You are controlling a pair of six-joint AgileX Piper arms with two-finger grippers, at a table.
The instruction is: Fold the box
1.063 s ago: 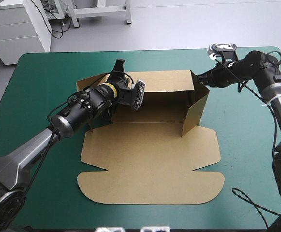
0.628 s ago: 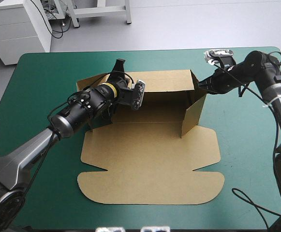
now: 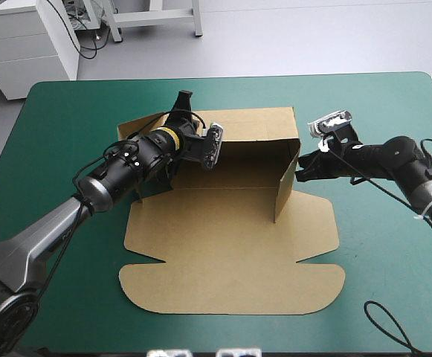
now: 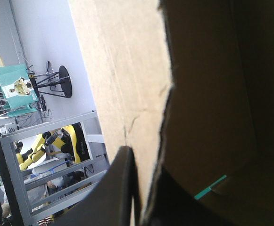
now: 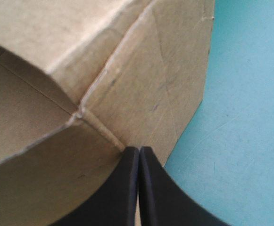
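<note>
Two walls of the brown box [image 3: 230,223] stand fully raised on the teal-green cover [image 3: 59,149]: the long far wall [image 3: 256,123] and the right side wall [image 3: 286,182], which leans a little inward over the floor panel. A left side wall [image 3: 130,128] also rises, partly hidden behind the left arm. The rest of the board lies flat, the lid panel [image 3: 230,286] with its rounded flaps spread toward the table's near edge. The box sits about mid-table, between the two arms

The left gripper [image 3: 184,104] is at the left end of the far wall, its tip showing above the wall's top edge. In the left wrist view its jaws are clenched on the box. One black finger [image 4: 122,188] lies against the pale outer face of the board and the other sits in shadow against the inner face. The sheet's cut edge runs out ahead from between them. Deep in the shadowed interior ahead of the fingers, a small sliver of the cover shows

The right gripper [image 3: 300,169] is outside the box, beside the right side wall. Its jaws are pressed together in one pointed arch with no board between them. In the right wrist view the tip touches the wall's outer face just where a crease [image 5: 101,129] ends, and the crease runs away ahead of it. On the side of the fingers away from the box lies bare cover
</note>
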